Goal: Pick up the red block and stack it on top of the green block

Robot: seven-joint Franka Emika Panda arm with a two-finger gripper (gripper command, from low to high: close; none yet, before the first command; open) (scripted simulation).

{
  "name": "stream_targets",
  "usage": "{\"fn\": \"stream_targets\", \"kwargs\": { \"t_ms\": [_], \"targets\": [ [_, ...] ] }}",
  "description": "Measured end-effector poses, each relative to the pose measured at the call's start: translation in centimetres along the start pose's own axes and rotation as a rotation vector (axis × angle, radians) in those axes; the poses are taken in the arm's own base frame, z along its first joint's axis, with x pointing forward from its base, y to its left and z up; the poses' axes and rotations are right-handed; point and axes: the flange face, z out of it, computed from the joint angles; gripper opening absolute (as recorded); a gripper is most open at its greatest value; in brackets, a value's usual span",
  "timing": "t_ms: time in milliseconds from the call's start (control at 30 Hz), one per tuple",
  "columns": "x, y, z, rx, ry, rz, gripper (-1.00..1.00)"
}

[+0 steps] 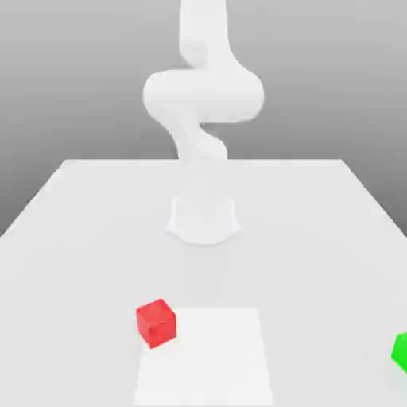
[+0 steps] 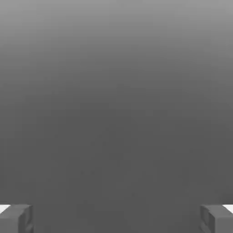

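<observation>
We see a plain bright red block (image 1: 156,323), its faces differing slightly in shade, and a vivid, plain green block (image 1: 401,352). The arm (image 1: 204,95) looks plain white, the table (image 1: 87,262) pale grey-white, and the square patch (image 1: 211,366) a brighter white.

Red block (image 1: 156,323): a small glossy cube, resting on the worktop (image 1: 87,278) toward its near edge, turned askew to that edge. Green block (image 1: 401,352): a bright cube, partly visible, well apart from the red block, toward the worktop's near right corner in the exterior view.
</observation>
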Motion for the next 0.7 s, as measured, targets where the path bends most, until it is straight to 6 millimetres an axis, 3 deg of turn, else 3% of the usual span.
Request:
{"fn": "stream_targets", "kwargs": {
  "t_ms": [200,400,500,600,700],
  "targets": [
    [-2.1,6.2,14.6,-0.109,-0.200,-0.147,0.00],
    [-8.2,14.4,25.9,-0.219,-0.399,-0.309,0.00],
    [-12.4,19.7,30.1,-0.281,-0.509,-0.405,0.00],
    [-16.3,24.9,32.5,-0.339,-0.606,-0.487,0.00],
    [-17.8,26.5,33.9,-0.350,-0.630,-0.518,0.00]
  ]
}}
